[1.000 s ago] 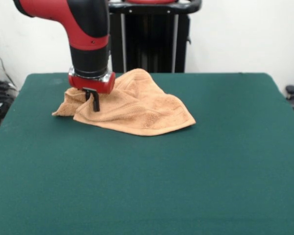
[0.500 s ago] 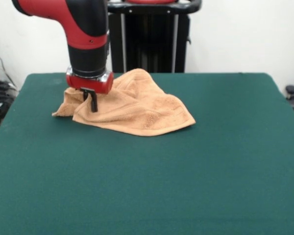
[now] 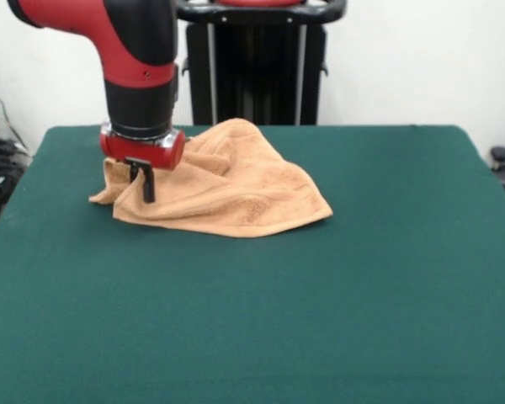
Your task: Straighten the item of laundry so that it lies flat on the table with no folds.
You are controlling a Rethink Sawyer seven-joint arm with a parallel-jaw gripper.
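- Your gripper (image 3: 145, 187) sits at the towel (image 3: 227, 189)'s left end; its fingers look pressed together, seemingly pinching cloth.
- The bunched towel trails right of them across the table (image 3: 320, 320).

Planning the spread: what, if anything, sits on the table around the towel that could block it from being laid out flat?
Nothing visible does. The gripper is already down at the rumpled towel, and the green table around it shows only bare cloth.
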